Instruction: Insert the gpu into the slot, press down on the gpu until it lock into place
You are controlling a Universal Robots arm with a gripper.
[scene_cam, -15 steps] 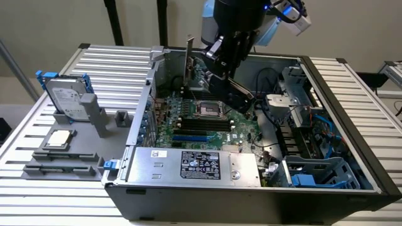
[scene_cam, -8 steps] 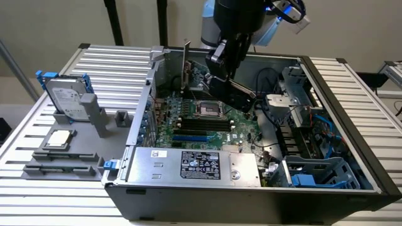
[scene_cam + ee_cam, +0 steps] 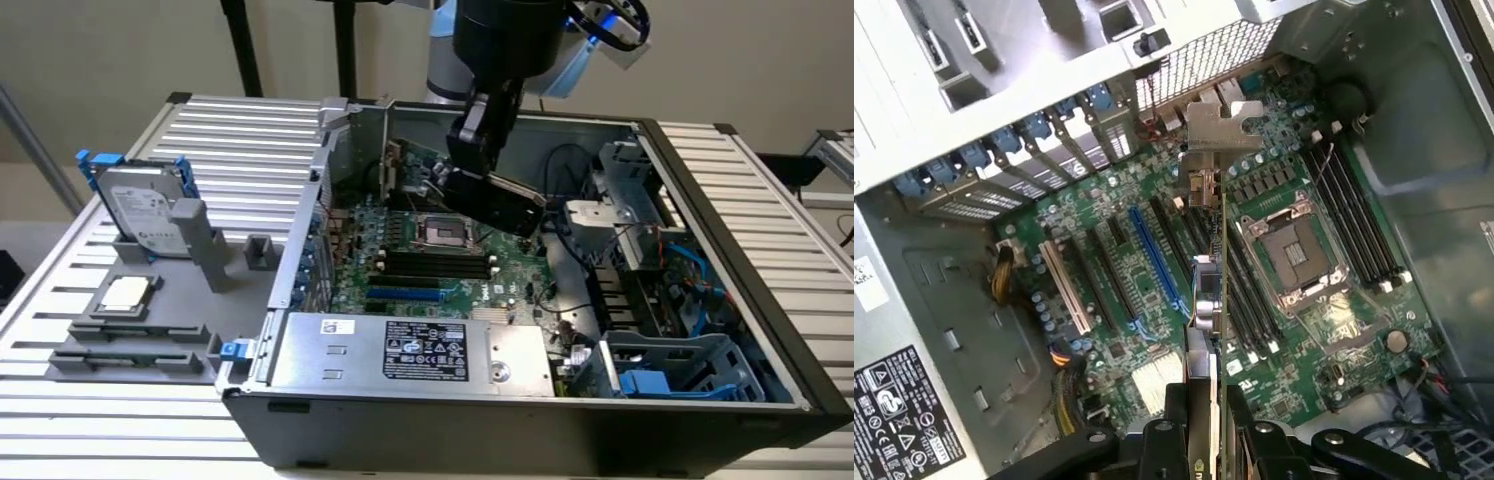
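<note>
My gripper (image 3: 474, 140) hangs inside the open computer case (image 3: 694, 200), shut on the gpu (image 3: 497, 200), a flat black card held tilted in the air above the motherboard (image 3: 400, 250). In the wrist view the gpu (image 3: 1206, 310) is seen edge-on between my fingers (image 3: 1259, 440), its silver bracket (image 3: 1219, 130) pointing toward the case's rear wall. The bright blue slot (image 3: 1154, 262) lies on the board beside the card, apart from it and uncovered. In the exterior view the slot (image 3: 404, 295) sits below the card, nearer the power supply.
A CPU socket (image 3: 1294, 250) and black memory slots (image 3: 1354, 225) lie on the card's other side. The power supply (image 3: 414, 350) and a drive cage (image 3: 681, 370) bound the board. Outside the case, a grey hard drive with blue rails (image 3: 140, 205) stands on a fixture.
</note>
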